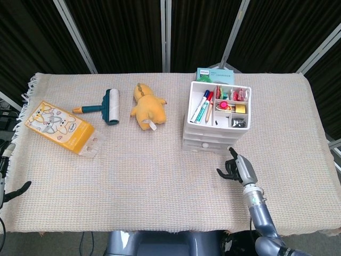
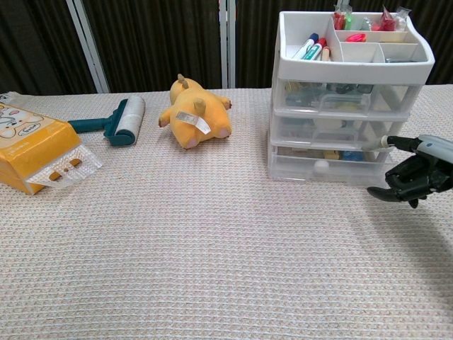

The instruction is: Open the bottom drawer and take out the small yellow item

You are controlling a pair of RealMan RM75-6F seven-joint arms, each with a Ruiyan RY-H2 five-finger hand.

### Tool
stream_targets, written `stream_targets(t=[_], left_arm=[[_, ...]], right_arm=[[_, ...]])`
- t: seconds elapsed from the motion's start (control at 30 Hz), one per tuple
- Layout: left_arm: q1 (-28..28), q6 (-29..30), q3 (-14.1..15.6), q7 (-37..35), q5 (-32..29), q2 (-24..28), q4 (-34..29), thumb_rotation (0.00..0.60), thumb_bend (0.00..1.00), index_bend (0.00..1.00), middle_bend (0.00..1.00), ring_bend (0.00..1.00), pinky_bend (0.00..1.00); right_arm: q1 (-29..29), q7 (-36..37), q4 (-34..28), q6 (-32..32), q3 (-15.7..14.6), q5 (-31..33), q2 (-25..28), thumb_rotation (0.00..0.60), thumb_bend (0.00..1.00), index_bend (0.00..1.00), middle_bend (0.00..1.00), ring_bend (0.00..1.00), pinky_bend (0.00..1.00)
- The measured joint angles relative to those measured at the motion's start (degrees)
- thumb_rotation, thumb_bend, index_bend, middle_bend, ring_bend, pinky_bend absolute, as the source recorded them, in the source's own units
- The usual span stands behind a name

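The white three-drawer unit (image 1: 216,125) (image 2: 340,106) stands at the right with an open tray of pens on top. Its clear bottom drawer (image 2: 329,164) (image 1: 208,145) is slightly open, with a round knob (image 2: 322,166) at its middle. Something small and yellow (image 2: 330,154) shows dimly through the drawer front. My right hand (image 2: 417,173) (image 1: 237,166) hovers just off the unit's front right corner, apart from the knob. It holds nothing: one finger (image 2: 386,142) stretches toward the drawers, the thumb lies below it, and the others are curled. Only a dark sliver of my left hand (image 1: 18,188) shows at the table's left edge.
A yellow plush toy (image 1: 148,106) (image 2: 195,113) lies left of the drawers. Further left are a teal lint roller (image 1: 106,105) (image 2: 117,122) and an orange snack box (image 1: 61,127) (image 2: 32,145). A woven cloth (image 1: 160,181) covers the table.
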Motion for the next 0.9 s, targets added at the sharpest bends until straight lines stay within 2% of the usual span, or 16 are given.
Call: stream_targets(t=[0.3, 0.63, 0.9], left_arm=[[-0.11, -0.31, 0.06, 0.28, 0.0, 0.03, -0.09, 0.6, 0.16, 0.0, 0.0, 0.0, 0.0], [-0.13, -0.54, 0.09, 0.0, -0.06, 0.19, -0.08, 0.6, 0.16, 0.0, 0.0, 0.0, 0.0], [-0.13, -0.53, 0.12, 0.14, -0.01, 0.21, -0.32, 0.6, 0.16, 0.0, 0.0, 0.0, 0.0]], right_arm=[[3.12, -1.11, 3.13, 0.24, -0.52, 3.66, -1.69, 0.6, 0.22, 0.23, 0.86, 0.86, 0.7], [5.11, -1.76, 6.26, -0.39, -1.76, 6.28, -2.79, 0.6, 0.23, 0.39, 0.86, 0.87, 0.7], [4.65, -1.44, 4.06, 0.01, -4.28, 6.37, -1.14, 0.6, 0.23, 0.42, 0.86, 0.87, 0.7]])
